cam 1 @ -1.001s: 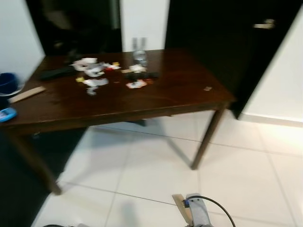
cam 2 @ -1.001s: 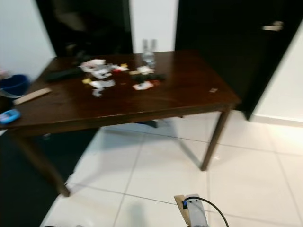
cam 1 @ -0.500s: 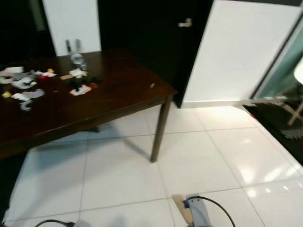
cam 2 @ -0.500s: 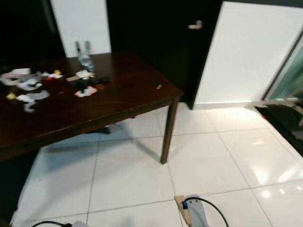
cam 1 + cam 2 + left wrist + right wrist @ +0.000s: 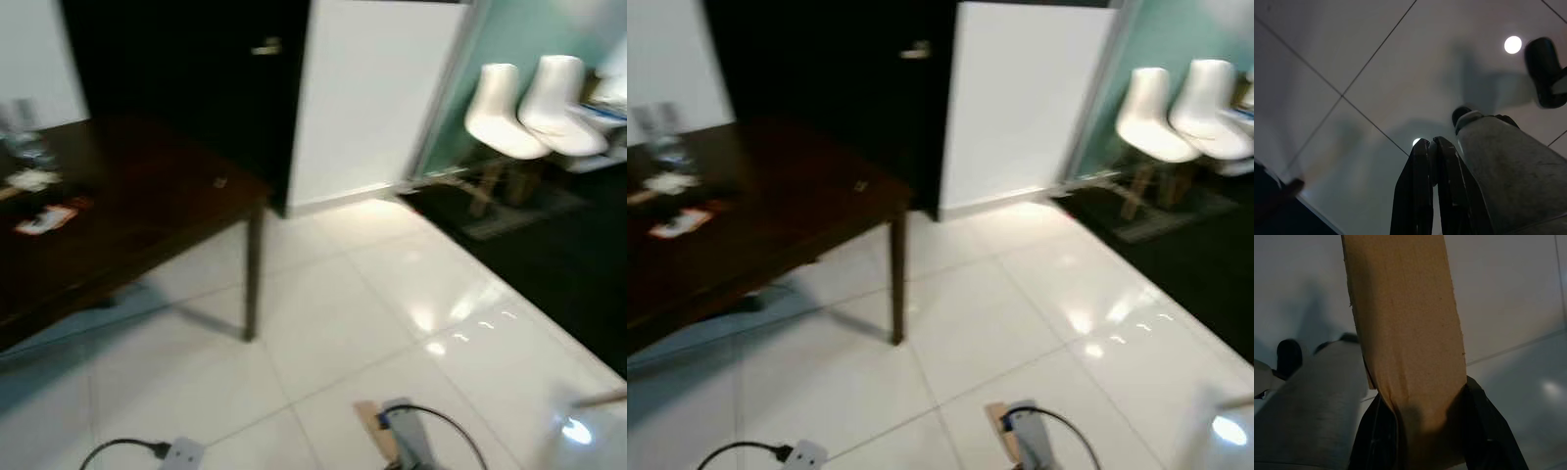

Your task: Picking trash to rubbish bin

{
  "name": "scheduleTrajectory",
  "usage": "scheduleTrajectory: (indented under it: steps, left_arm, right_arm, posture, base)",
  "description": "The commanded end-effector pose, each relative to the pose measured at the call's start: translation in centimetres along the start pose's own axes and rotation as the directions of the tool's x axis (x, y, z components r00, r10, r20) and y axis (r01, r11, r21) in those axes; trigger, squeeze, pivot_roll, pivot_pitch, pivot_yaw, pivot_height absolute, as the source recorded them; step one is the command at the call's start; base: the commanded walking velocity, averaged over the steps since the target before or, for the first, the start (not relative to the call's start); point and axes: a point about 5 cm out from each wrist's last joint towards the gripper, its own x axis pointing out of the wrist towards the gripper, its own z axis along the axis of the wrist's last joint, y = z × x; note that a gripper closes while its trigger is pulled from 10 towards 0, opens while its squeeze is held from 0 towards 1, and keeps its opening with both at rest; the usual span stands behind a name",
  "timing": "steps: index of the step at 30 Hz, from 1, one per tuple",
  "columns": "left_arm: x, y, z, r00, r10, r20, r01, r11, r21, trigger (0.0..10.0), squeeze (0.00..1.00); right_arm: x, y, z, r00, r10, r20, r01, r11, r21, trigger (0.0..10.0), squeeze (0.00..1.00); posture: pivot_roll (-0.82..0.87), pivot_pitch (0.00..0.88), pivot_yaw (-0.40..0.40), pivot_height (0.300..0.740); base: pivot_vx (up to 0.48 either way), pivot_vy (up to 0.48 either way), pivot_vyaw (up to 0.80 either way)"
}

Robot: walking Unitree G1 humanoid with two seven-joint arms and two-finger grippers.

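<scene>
The robot stands on a white tiled floor with a strip of brown cardboard clamped between the two black fingers of its right end effector, carried low beside its leg. The left end effector hangs idle over the tiles, fingers pressed together and holding nothing. More litter, scraps of paper and wrappers, lies toward the far left edge of the dark wooden tabletop, near a glass. The head views are blurred, taking in a dark door and two white chairs. The step in hand appears to be carrying the cardboard to a rubbish bin; the next move calls for finding that bin and walking to it.
</scene>
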Motion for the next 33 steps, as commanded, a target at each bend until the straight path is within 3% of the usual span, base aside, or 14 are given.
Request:
scheduleTrajectory:
  steps: [1, 15, 20, 26, 33]
  left_arm:
    - [-0.2, -0.9, -1.6, 0.998, -0.032, -0.062, 0.032, 0.999, 0.005, 10.0, 0.00]
    - [-0.1, -0.7, -1.5, 0.998, -0.031, -0.058, 0.032, 0.999, 0.004, 10.0, 0.00]
    - [-0.1, -0.8, -1.3, 0.998, -0.034, -0.053, 0.034, 0.999, 0.001, 10.0, 0.00]
    - [-0.1, -0.9, -1.4, 0.998, -0.039, -0.057, 0.039, 0.999, 0.002, 10.0, 0.00]
    - [-0.1, -0.9, -1.3, 0.998, -0.040, -0.053, 0.039, 0.999, -0.006, 10.0, 0.00]
  right_arm:
    - [0.0, -0.5, 0.0, 1.000, -0.012, 0.001, 0.012, 1.000, -0.004, 10.0, 0.00]
    - [0.0, -0.7, 0.5, 0.999, -0.028, 0.034, 0.027, 0.999, 0.023, 10.0, 0.00]
    - [-0.1, -1.6, 3.2, 0.991, -0.055, 0.122, 0.042, 0.994, 0.105, 10.0, 0.00]
    - [-0.3, -1.8, 6.2, 0.974, -0.058, 0.219, 0.029, 0.990, 0.136, 10.0, 0.00]
    - [-0.3, -1.7, 6.3, 0.975, -0.056, 0.214, 0.025, 0.989, 0.143, 10.0, 0.00]
  posture:
    - [0.13, 0.000, -0.041, 0.740]
    - [0.13, 0.000, -0.039, 0.740]
    - [0.11, 0.000, -0.032, 0.740]
    - [0.10, 0.000, -0.028, 0.740]
    - [0.11, 0.000, -0.029, 0.740]
  base:
    - [0.000, 0.000, -0.80]
    - [0.000, 0.000, -0.80]
    - [0.000, 0.000, -0.80]
    - [0.000, 0.000, -0.80]
    - [0.000, 0.000, -0.80]
